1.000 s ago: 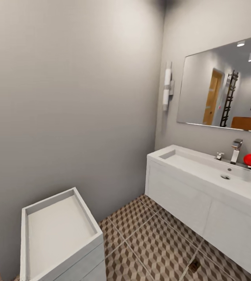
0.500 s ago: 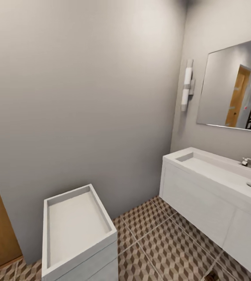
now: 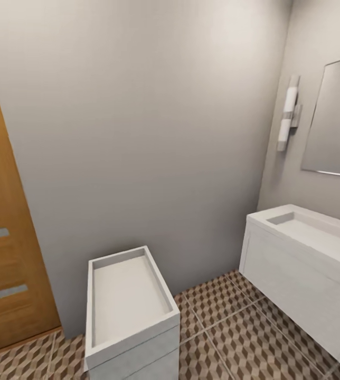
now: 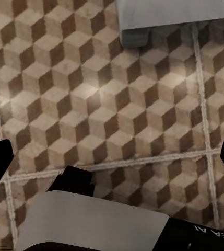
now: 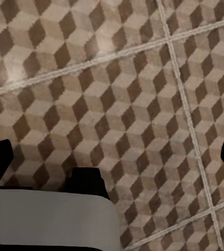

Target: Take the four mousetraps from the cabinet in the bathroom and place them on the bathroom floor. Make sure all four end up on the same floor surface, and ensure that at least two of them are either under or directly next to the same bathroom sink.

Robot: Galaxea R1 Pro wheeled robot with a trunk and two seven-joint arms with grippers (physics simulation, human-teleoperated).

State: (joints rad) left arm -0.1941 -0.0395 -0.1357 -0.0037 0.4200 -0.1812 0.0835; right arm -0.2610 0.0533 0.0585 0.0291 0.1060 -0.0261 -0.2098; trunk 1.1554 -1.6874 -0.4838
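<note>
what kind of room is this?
Most likely a small bathroom: a long white wall-hung sink sits under a mirror, with a low white cabinet on patterned floor tiles and a wooden door at the left.

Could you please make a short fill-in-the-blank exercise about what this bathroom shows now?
1. The low white boxy cabinet has a recessed top that holds ____.
2. The orange wooden door is on the cabinet's ____ side in the head view.
3. The floor tiles carry a ____ pattern.

Missing words: nothing; left; cube
</note>
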